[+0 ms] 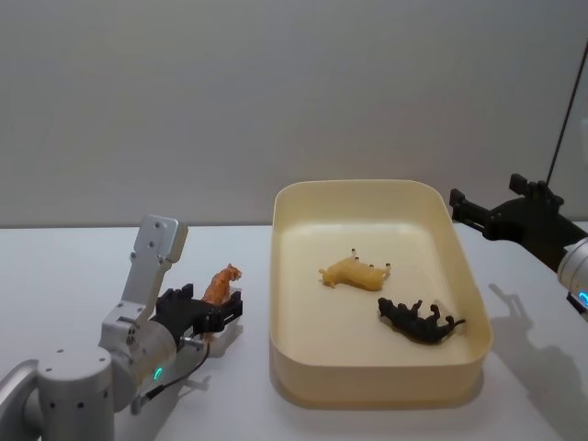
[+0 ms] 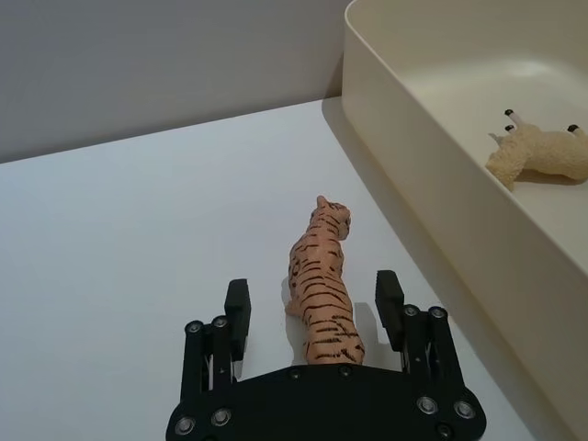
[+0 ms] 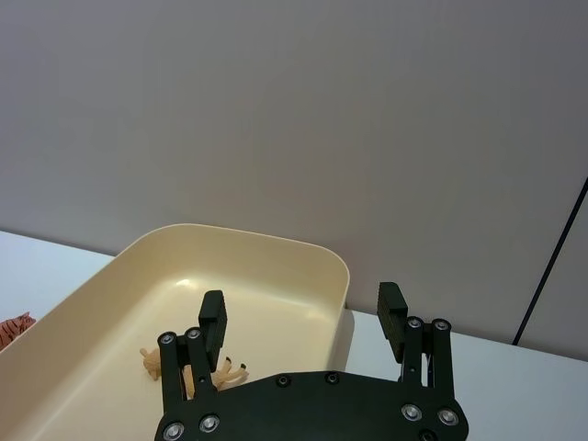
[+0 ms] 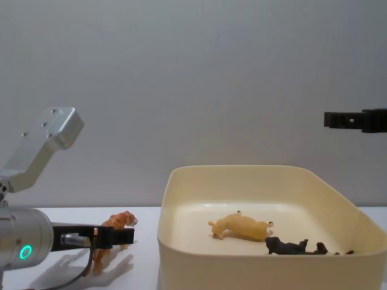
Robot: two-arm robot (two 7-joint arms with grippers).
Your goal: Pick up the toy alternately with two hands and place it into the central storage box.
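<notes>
An orange striped tiger toy (image 2: 322, 285) stands on the white table just left of the cream storage box (image 2: 432, 175). My left gripper (image 2: 314, 305) is open around the tiger's hind half, one finger on each side with a small gap to each. From the head view the tiger (image 1: 221, 282) rises between the left gripper's (image 1: 219, 312) fingers, beside the box (image 1: 367, 384). My right gripper (image 1: 470, 210) is open and empty, held high off the box's far right corner; in the chest view the right gripper (image 4: 331, 119) hovers well above the box (image 4: 242, 269).
Inside the box lie a pale yellow animal (image 1: 356, 273) on its side and a black animal (image 1: 421, 322) near the right wall. A thin dark cable (image 1: 568, 101) runs down at the far right. A grey wall backs the table.
</notes>
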